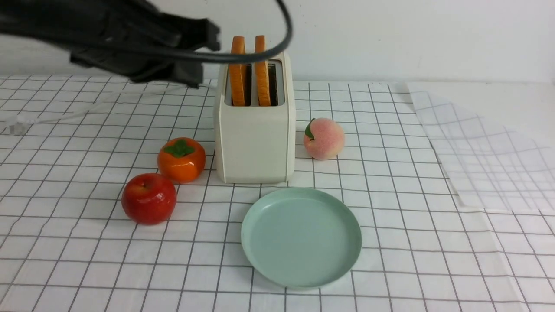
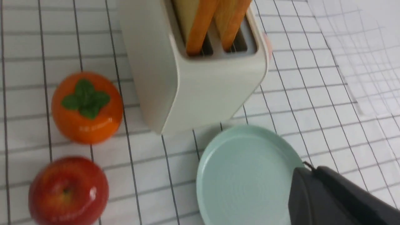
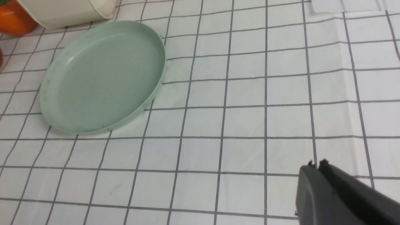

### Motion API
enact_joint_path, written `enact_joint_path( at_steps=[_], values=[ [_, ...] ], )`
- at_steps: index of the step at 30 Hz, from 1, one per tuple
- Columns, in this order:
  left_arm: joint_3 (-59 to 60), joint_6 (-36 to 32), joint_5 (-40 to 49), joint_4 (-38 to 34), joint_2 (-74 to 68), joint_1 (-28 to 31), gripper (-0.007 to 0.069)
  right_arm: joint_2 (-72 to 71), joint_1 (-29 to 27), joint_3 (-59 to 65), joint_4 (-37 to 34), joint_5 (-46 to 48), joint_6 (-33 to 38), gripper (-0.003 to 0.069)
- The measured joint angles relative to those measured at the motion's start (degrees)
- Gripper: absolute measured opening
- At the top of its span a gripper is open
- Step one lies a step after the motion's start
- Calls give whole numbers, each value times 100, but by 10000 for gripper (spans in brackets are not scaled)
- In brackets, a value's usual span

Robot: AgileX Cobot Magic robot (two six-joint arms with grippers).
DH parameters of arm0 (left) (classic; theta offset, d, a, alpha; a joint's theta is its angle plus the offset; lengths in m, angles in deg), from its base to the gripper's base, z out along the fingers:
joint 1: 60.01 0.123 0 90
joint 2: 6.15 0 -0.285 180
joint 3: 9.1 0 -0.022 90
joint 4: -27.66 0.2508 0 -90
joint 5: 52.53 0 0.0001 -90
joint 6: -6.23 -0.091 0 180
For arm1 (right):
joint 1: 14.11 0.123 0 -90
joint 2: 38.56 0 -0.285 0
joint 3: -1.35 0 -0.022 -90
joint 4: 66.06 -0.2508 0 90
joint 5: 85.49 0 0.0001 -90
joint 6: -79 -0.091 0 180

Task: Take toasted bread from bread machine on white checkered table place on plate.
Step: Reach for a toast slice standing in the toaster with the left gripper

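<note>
Approach stage. Toasted bread (image 1: 249, 71) is standing in both slots of the bread machine (image 1: 255, 143). The plate (image 1: 301, 237) is lying bare just in front on the counter (image 1: 390, 173). Left tool (image 2: 309, 167) is hovering beside the machine's top, pressed together and pinching nothing. Right tool (image 3: 316, 164) is likewise shut over bare cloth. Next, I judge: spreading a tool and descending over one slice.

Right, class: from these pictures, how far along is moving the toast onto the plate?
Done: nothing, the plate is bare. In hand: nothing, the left arm hovers left of the bread machine, both arms' jaws shut and empty. Left: both toasted bread slices stand in the slots; each must be lifted out and set on the plate.
</note>
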Motion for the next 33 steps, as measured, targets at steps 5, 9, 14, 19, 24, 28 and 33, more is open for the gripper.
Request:
enact_joint_path(
  at_steps=[5, 9, 14, 19, 24, 28, 33],
  values=[
    [-1835, 674, 330, 729, -1443, -46, 119, 1, 0, -5, 0, 1, 60, 14],
    [-2868, 736, 525, 942, -2386, -20, 309, 1, 0, -5, 0, -1, 60, 16],
    [-3472, 750, 546, 1318, -3146, -20, 412, 1, 0, -5, 0, -6, 60, 22],
    [-3541, 904, 251, 1726, -3556, -20, 406, 1, 0, -5, 0, -6, 60, 22],
    [-3555, 964, -66, 1765, -3749, -20, 368, 1, 0, -5, 0, -6, 60, 28],
    [-3555, 979, -220, 1777, -3906, -20, 291, 1, 0, -5, 0, -6, 60, 31],
    [-3555, 979, -330, 1782, -3935, -20, 127, 1, 0, -5, 0, -6, 60, 34]
  ],
)
